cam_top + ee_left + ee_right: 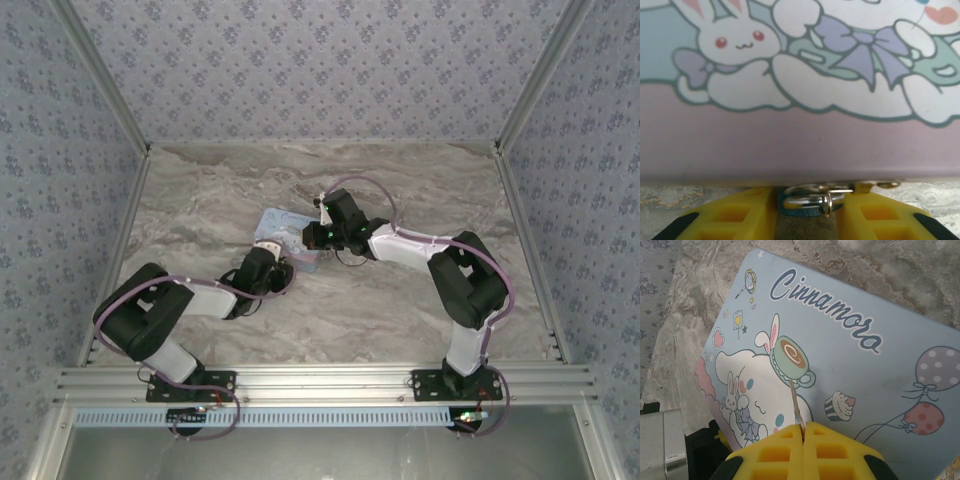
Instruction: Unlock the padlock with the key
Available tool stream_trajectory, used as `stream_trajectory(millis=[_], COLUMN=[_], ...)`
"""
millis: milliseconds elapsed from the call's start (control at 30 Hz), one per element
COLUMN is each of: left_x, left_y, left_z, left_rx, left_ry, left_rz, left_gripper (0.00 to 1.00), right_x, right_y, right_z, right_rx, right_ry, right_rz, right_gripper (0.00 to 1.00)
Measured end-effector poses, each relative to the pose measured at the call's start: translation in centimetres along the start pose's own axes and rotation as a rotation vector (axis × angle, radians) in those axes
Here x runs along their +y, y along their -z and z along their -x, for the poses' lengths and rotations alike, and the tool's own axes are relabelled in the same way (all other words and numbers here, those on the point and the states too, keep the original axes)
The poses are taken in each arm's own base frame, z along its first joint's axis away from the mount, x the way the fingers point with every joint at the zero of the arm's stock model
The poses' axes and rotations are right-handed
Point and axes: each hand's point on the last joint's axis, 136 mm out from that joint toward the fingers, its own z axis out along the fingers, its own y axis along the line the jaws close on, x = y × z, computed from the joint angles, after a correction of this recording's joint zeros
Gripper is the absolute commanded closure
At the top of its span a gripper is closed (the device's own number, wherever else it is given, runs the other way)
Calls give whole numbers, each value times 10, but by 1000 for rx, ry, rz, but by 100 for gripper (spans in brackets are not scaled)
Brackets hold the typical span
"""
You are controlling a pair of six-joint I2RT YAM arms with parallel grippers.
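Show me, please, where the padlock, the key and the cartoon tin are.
padlock (805, 201): left wrist view, on its metal shackle.
key (795, 405): right wrist view, mid-shaft.
tin (875, 375): right wrist view, bare blue lid.

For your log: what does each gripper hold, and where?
Right gripper pinches a slim grey metal key by its near end; left gripper is closing on a tiny blue-teal padlock at its shackle.

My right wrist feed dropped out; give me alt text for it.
The right arm's yellow fingers are shut on the slim metal key, which sticks out over the lid of a light-blue cartoon tin on the marble table.
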Motion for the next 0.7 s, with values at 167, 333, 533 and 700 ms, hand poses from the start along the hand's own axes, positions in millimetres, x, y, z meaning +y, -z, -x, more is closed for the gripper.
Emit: stream_trajectory(millis=[167,333,533,700], left_x=[0,0,-3,-13], left_y=[0,0,2,6], left_z=[0,1,1,-4], left_rx=[-2,-3,12,57], left_ry=[0,7,33,74], left_rz=[1,0,-8,-49], left_gripper=[71,75,77,77], right_x=[1,2,-2,0], right_y=[0,2,23,53], right_z=[0,0,-5,-11], right_rx=[-1,-16,-50,-100], right_ry=[4,26,67,137], right_rz=[0,-2,-21,-16], right_gripper=[100,100,100,100])
